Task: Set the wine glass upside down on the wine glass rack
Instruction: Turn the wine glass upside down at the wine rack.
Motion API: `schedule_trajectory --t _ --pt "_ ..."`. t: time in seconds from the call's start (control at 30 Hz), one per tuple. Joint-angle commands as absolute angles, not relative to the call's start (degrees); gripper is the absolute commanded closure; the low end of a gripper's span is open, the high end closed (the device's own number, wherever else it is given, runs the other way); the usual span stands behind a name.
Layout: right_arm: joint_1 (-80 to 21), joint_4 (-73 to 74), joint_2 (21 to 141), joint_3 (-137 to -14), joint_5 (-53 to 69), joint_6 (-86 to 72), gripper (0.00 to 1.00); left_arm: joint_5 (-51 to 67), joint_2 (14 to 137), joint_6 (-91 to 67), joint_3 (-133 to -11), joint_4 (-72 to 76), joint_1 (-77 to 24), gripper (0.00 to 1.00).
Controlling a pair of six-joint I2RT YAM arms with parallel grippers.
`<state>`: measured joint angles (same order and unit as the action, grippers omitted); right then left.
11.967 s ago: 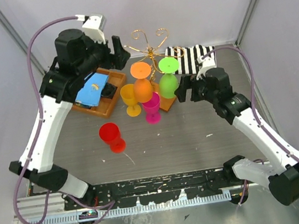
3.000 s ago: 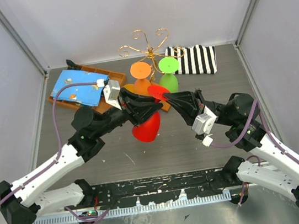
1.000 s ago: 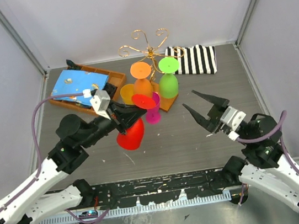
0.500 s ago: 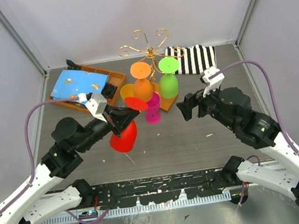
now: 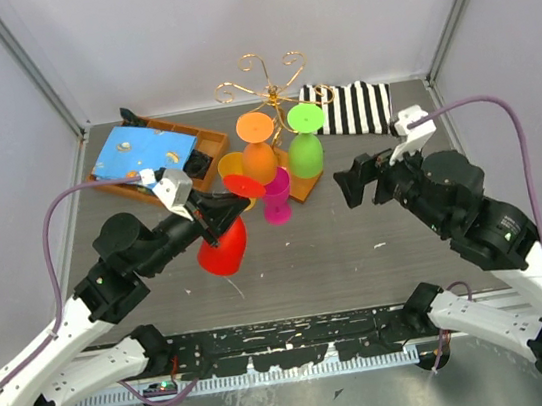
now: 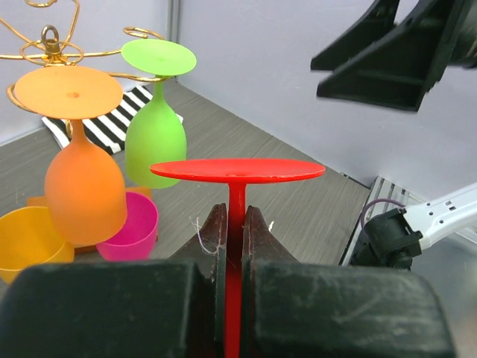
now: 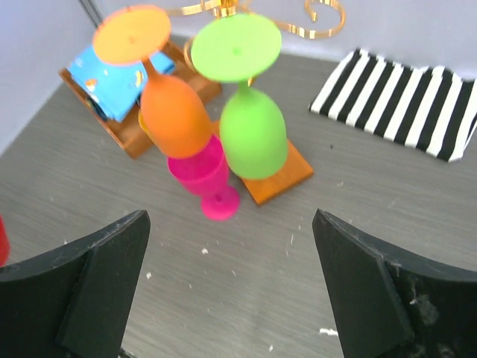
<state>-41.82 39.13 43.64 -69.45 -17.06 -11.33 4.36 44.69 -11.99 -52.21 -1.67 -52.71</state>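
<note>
You are gripping the red wine glass (image 5: pixel 223 252) foot-up, left jaws clamped on its stem, just in front of the wine glass rack (image 7: pixel 279 181) and not yet hanging on it. Its foot is sitting close beside the hanging orange glass (image 5: pixel 259 160). Swinging in too wide is risking a knock that could unseat that glass. Compared with a second ago, the right jaws, standing wide apart and empty, are sitting higher and further right.

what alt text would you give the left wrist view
The left gripper is shut on the stem of an upside-down red glass, foot up. Behind it, an orange glass and a green glass hang upside down on the gold rack.
</note>
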Motion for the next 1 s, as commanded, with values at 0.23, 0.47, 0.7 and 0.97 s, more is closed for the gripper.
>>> schedule_trajectory --t 0.23,0.47,0.7,0.97 --pt "-41.8 43.3 72.1 -103.5 -21.3 -8.4 0.13 3.7 42.3 -12.0 -50.8 -1.4 -52.8 1.0" --pt "-41.4 38.4 83.0 -112.2 -20.4 -7.0 0.16 4.0 39.5 -12.0 -50.5 -4.4 -52.8 1.0" --pt "-37.2 35.6 91.5 -118.8 -17.0 -5.0 0.24 4.0 37.6 -13.2 -49.5 -5.5 -52.8 1.0" --pt "-32.5 34.1 98.0 -121.0 -9.1 -4.4 0.25 3.4 37.1 -14.2 -49.2 -5.8 -52.8 1.0"
